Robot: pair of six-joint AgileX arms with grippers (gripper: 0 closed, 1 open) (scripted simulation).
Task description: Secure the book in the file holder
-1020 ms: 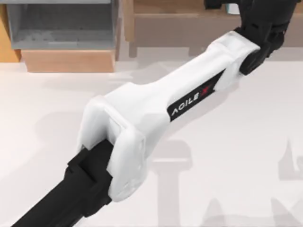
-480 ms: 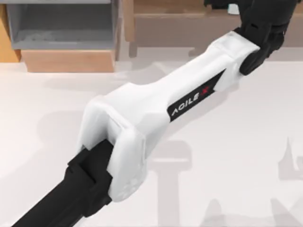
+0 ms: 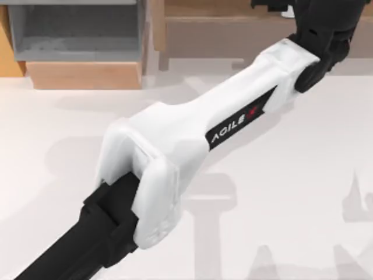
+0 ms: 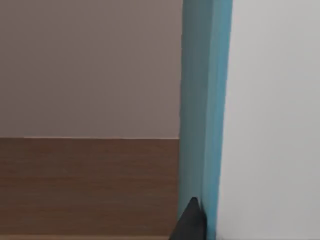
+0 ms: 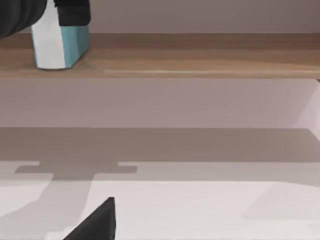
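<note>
The book (image 5: 59,46) stood upright on the long wooden shelf (image 5: 200,55) at the far edge of the worktop (image 3: 280,192), well right of the file holder (image 3: 78,41). The left end effector (image 5: 70,12) was up there clamped on the book's top. Whether the right end effector's fingers were parted, I couldn't tell.
</note>
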